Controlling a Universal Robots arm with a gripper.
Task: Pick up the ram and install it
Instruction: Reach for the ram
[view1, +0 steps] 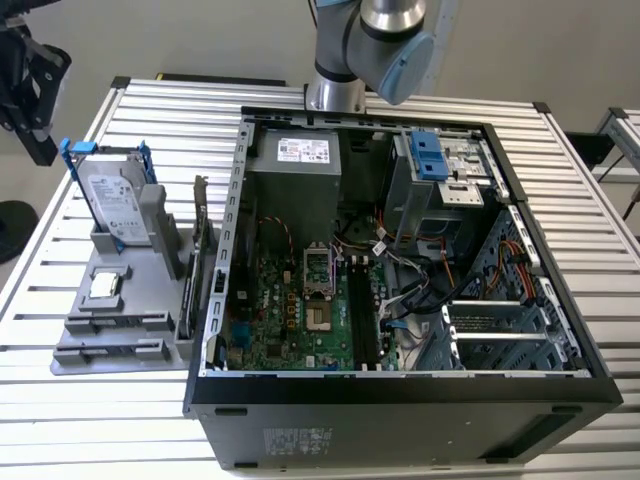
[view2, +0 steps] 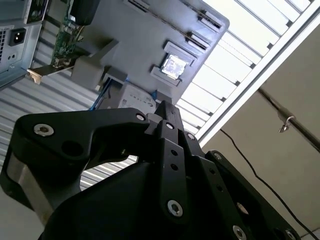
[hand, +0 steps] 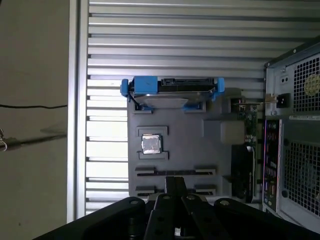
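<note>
Hand (hand: 175, 185) near grey holder (hand: 187, 150), hard drive (hand: 172, 95), chip (hand: 151, 144), expansion card (hand: 251, 125), computer case (hand: 295, 165)

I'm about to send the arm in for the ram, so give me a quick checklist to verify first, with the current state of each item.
1. The ram in the holder: ok, on edge in the holder's long slots, away from the hard drive.
2. The gripper free: ok, shut with nothing in it.
3. The gripper lined up with the ram: not ok; in the first wrist view it sits over the holder's middle, and the ram is nearer the end away from the hard drive.
4. The case open: ok, its side panel is off.
5. The memory slots empty: ok, they look bare.
6. Slot latches open: cannot tell.
</note>
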